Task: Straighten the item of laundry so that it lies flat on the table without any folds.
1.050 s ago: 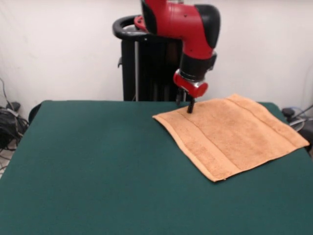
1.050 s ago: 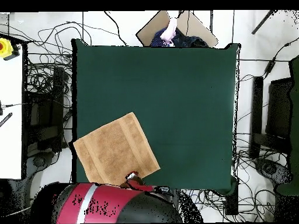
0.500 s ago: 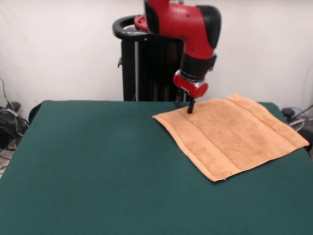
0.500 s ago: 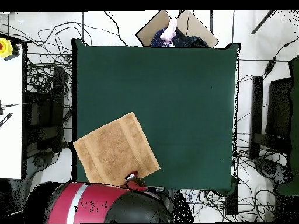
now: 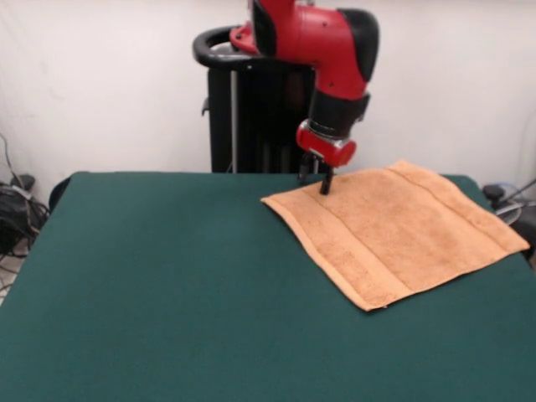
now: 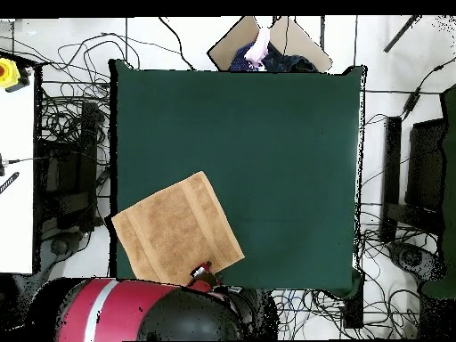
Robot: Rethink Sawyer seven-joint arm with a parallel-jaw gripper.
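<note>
The item of laundry, a peach towel (image 5: 402, 230), lies spread flat on the green table (image 5: 167, 276) at the right, turned like a diamond, with stripe bands along two edges. No folds show in it. My gripper (image 5: 314, 182) hangs over the towel's far corner, open, its dark tips at or just above the cloth with nothing between them. In the overhead view the towel (image 6: 176, 227) sits at the table's (image 6: 267, 134) lower left, one corner reaching the left edge, and the gripper (image 6: 203, 270) is at its bottom edge.
The black pedestal (image 5: 251, 109) stands behind the table. A cardboard box (image 6: 285, 40) with clothes in it shows at the overhead view's top edge. Cables (image 6: 71, 178) lie on the floor around the table, and a white surface (image 6: 16, 178) stands at the left.
The arm's upper part has shifted a little while the gripper stays near the same corner. The towel has not moved.
</note>
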